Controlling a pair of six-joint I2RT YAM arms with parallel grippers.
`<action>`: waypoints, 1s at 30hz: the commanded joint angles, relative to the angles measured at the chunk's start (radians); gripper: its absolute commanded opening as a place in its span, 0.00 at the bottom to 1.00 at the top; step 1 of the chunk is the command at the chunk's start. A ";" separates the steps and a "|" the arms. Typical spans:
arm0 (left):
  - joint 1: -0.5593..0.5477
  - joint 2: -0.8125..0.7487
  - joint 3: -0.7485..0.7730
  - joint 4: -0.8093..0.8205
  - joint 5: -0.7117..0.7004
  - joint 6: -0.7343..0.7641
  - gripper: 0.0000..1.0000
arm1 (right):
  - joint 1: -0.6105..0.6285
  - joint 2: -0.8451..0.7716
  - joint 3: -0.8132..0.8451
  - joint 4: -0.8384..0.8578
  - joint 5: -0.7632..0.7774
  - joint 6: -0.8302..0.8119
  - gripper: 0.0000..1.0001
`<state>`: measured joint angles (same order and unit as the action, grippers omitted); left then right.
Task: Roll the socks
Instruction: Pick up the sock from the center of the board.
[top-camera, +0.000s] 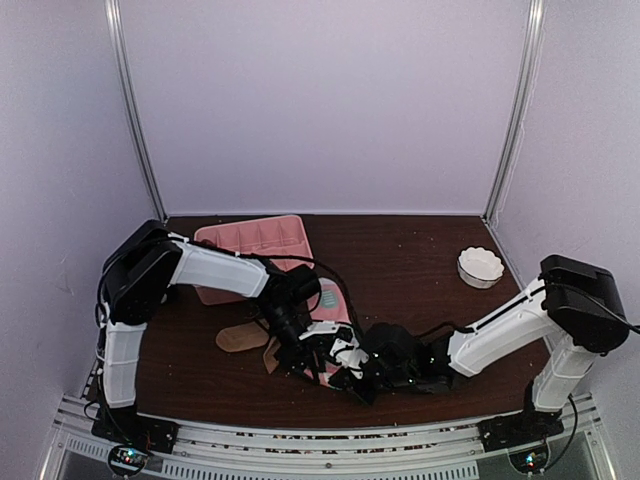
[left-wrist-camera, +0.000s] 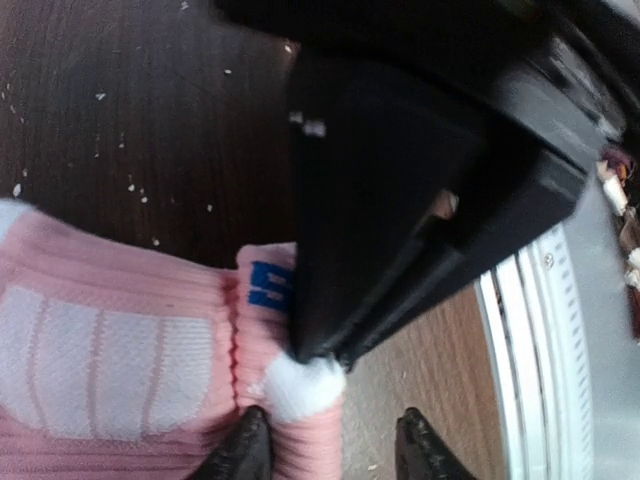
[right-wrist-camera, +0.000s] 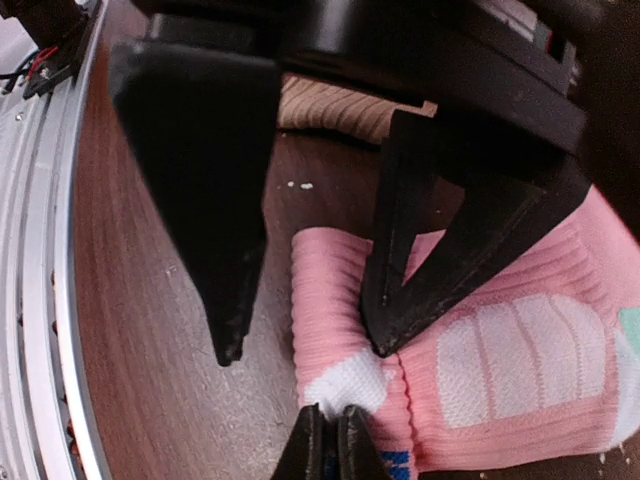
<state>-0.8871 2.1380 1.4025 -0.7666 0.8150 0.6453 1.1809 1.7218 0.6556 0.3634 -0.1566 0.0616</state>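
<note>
The pink socks with white patches lie near the table's front middle, their near end turned into a small roll. My right gripper is shut on the roll's white patch; it shows as a big black wedge in the left wrist view. My left gripper is open, one finger pressed in the crease behind the roll, the other finger on the bare table in front of it. A tan sock lies to the left, also in the right wrist view.
A pink divided tray sits at the back left. A small white bowl stands at the right. The metal rail of the table's front edge runs close beside both grippers.
</note>
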 joint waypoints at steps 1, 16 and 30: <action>0.006 -0.059 -0.087 0.064 -0.165 -0.009 0.52 | -0.069 0.085 0.016 -0.162 -0.120 0.151 0.00; 0.005 -0.379 -0.363 0.372 -0.261 0.023 0.64 | -0.151 0.205 0.027 -0.148 -0.298 0.428 0.00; -0.102 -0.439 -0.441 0.399 -0.251 0.148 0.64 | -0.215 0.220 -0.083 -0.087 -0.396 0.625 0.00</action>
<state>-0.9794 1.7199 0.9882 -0.3931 0.5629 0.7273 0.9936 1.8530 0.6483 0.5354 -0.6125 0.6109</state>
